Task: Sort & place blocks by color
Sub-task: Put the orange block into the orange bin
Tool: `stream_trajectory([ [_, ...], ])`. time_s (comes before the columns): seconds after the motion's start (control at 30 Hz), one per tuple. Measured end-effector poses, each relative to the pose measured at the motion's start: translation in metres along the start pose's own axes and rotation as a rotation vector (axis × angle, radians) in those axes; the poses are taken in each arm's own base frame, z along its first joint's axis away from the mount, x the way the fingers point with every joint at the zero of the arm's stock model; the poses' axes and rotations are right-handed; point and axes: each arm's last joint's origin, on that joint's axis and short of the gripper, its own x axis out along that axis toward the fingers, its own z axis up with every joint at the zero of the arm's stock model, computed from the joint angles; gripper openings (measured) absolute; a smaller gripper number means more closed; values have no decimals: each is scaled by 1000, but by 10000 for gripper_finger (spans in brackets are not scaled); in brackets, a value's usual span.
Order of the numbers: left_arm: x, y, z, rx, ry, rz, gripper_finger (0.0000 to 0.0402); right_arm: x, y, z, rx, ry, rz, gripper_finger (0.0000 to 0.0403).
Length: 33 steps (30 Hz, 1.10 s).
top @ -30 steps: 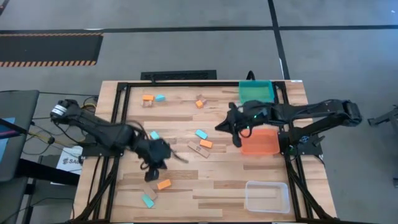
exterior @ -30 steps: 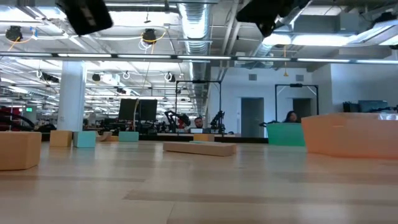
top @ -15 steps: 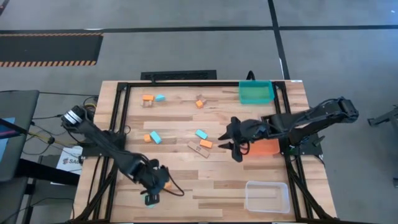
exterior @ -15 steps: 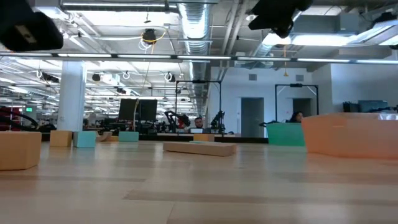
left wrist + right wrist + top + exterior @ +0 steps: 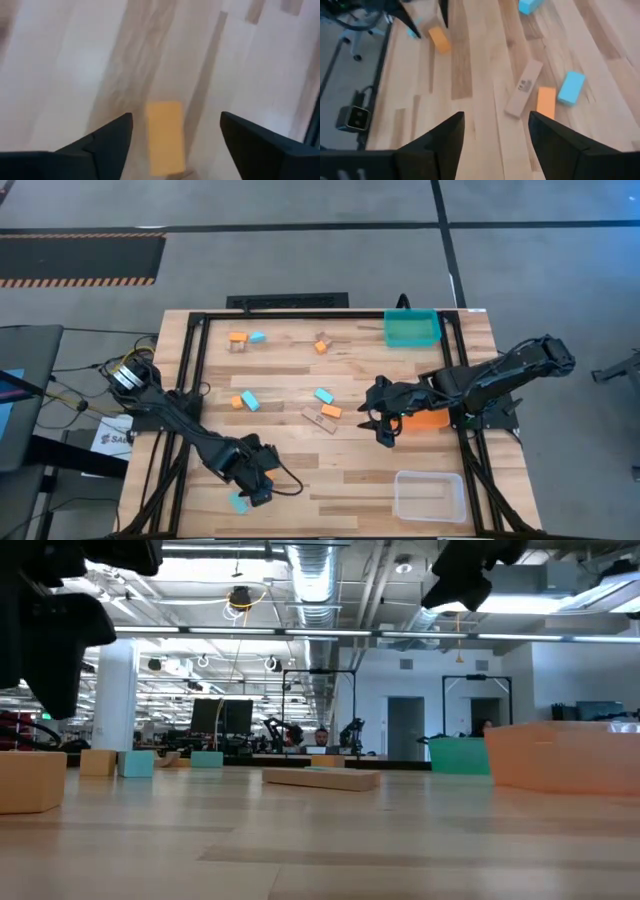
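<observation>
At the surface's (image 5: 330,480) near left corner, our left tool (image 5: 175,145) hangs wide open over an orange block (image 5: 165,136) lying flat, light, rigid, probably slick, so we'd pinch its long sides, while the right tool (image 5: 495,140), also open, waits mid-surface.

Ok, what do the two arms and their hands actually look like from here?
Both arms are dark, near-black jointed links. The left arm has a pale silver ring at its base end and thin dark cables trailing near its left hand. The right arm shows a small green light near the right hand. In the wrist views, each hand's fingers are dark, flat and tapered.
</observation>
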Motion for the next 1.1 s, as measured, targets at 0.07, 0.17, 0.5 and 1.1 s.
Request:
stream_trajectory([
  [0.07,1,0,-2,0,8,8,298,0,0,-2,-2,13,-3,240],
  [0.17,6,-2,-4,-9,0,8,299,0,-1,-3,-4,30,-8,240],
  [0.5,36,-3,-13,16,32,79,294,0,0,-6,-12,60,-11,240],
  [1.1,46,-6,-16,26,53,73,101,-1,7,-13,-29,107,13,240],
])
